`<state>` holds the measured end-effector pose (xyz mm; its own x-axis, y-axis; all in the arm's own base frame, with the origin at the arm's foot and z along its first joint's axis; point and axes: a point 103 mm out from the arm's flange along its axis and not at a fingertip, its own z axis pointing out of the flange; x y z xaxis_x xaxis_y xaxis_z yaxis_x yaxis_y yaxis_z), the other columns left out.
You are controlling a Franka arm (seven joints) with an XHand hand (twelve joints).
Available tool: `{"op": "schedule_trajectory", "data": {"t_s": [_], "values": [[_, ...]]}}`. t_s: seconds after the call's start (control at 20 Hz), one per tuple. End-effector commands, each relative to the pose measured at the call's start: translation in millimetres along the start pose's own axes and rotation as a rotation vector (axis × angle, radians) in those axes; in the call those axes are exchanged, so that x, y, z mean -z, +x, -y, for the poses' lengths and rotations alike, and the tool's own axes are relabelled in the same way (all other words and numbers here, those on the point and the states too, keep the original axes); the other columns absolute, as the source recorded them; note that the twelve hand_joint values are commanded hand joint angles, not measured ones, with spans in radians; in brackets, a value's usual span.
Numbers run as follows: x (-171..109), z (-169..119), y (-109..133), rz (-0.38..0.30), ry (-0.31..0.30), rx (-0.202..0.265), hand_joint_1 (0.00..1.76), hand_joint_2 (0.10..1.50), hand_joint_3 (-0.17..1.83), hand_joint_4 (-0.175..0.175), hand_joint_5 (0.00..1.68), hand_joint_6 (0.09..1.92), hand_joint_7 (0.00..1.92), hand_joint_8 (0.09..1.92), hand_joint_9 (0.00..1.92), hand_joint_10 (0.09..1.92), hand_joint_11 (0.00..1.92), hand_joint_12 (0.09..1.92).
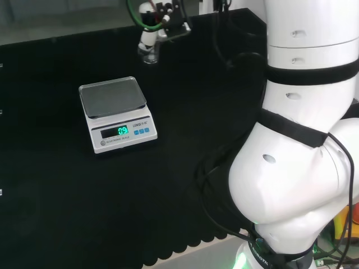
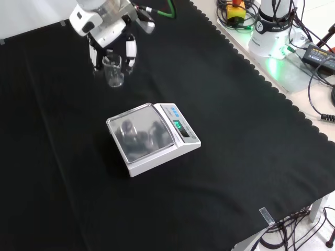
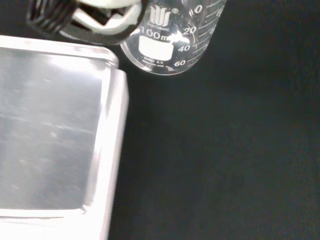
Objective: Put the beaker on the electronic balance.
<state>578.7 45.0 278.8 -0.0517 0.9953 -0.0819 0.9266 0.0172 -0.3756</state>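
In the head view the hand [image 1: 150,35] is at the far edge of the black-clothed table [image 1: 50,185], with a small clear beaker [image 1: 150,56] directly under its fingers; the electronic balance [image 1: 116,114] stands nearer the camera than the hand and a little to the view's left of it, well apart, and its steel pan [image 1: 110,96] is bare. Whether the beaker's base rests on the cloth or is already raised cannot be told from here. In the front view the hand [image 2: 107,29] comes in from the top and its dark fingers [image 2: 130,51] curl down on either side of the beaker [image 2: 113,70], closed round its upper wall, so the grasp looks to be made; the beaker appears upright and empty, well above the cloth. The balance [image 2: 155,137] lies below and to the view's right of the hand, and nothing stands on its pan [image 2: 141,137], only reflections. In the wrist view the beaker [image 3: 172,37] sits close under the palm with a blurred white part of the hand [image 3: 107,22] pressed against its side, and the pan [image 3: 50,130] lies just beside it across a strip of cloth. My judgement: the pick-up is done; the carry across to the pan, the setting down and the release all remain.
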Motion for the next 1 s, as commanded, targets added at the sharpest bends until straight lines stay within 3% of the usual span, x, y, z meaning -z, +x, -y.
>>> {"op": "schedule_trajectory", "data": {"t_s": [0.05,0.4,0.6,1.0], "values": [[7,-21,99,0.008,0.03,0.078,0.93,0.71,0.58,-0.17,0.86,0.09,1.08,0.41,1.42,0.09,1.49,0.59],[2,-32,150,0.021,0.055,0.12,0.93,0.71,0.57,-0.17,0.86,0.09,1.08,0.41,1.42,0.09,1.49,0.59],[-10,-34,159,0.019,0.076,0.125,0.93,0.71,0.57,-0.172,0.85,0.09,1.08,0.41,1.42,0.09,1.49,0.59],[-34,-28,153,0.034,0.109,0.132,0.93,0.72,0.56,-0.173,0.85,0.09,1.08,0.42,1.42,0.09,1.49,0.59]]}}
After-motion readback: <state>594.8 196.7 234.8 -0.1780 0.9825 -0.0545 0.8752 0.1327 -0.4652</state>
